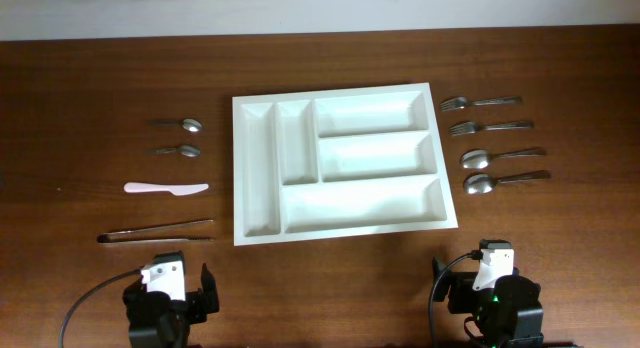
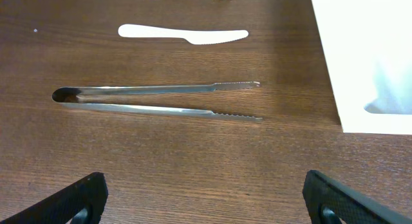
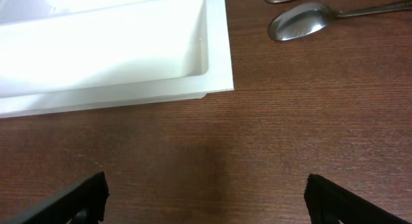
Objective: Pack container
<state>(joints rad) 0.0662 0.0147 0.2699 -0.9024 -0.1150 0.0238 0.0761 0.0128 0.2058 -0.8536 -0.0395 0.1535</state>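
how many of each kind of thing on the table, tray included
spoons: 4
forks: 2
knife: 1
tongs: 1
tray: 1
total: 9

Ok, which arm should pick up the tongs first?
Left. The tongs lie left of the container, straight ahead of the open left gripper; the right gripper sits past the container's other side, near a spoon.
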